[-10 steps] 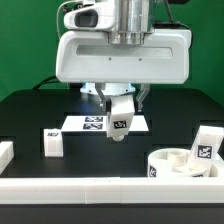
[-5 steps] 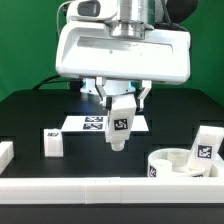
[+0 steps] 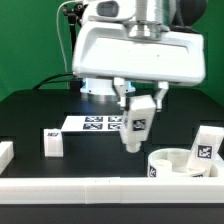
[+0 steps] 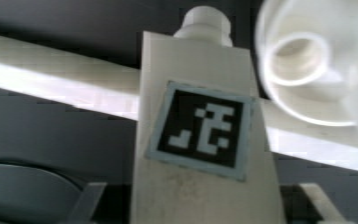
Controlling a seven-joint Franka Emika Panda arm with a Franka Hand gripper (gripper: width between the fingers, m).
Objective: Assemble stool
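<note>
Left leg [image 3: 53, 143]: lies on the table [image 3: 25, 112] at the exterior view's left, well apart from everything else. I expect no trouble from it.
Marker board [image 3: 92, 123]: flat on the table behind the arm, and not in the way.
Gripper [image 3: 139, 104]: closed on 1 leg, its 2 fingers pinching the upper end. It holds nothing else.
Held leg [image 3: 134, 128]: in the air, clear of the table and a little tilted, just to the exterior view's left of the seat. Its peg [image 4: 204, 20] points down, away from the wrist.
Seat [image 3: 176, 161]: rests on the table near the front rail [image 3: 100, 190]. In the wrist view a round socket [image 4: 302, 55] shows to the right of the leg.
Right leg [image 3: 206, 146]: stands in the seat at the exterior view's right.
Risk, tilt: if the leg goes down at this slant, the peg may catch the socket's edge and jam or skid off.
Risk, aim: the peg is off to one side of the socket, so a descent from here would land on the table or on the seat's rim.
Risk, seat: nothing visible holds the seat down, so a sideways push from the peg could slide it toward the rail.
Risk, grip: the grip is at 1 end only, so a knock at the tip could twist the leg between the fingers.
Writing: none that can be read, and no brand shows.
Tags [image 4: 201, 131]: black-and-white square patterns on the legs, the seat and the marker board. They are codes, not words.
</note>
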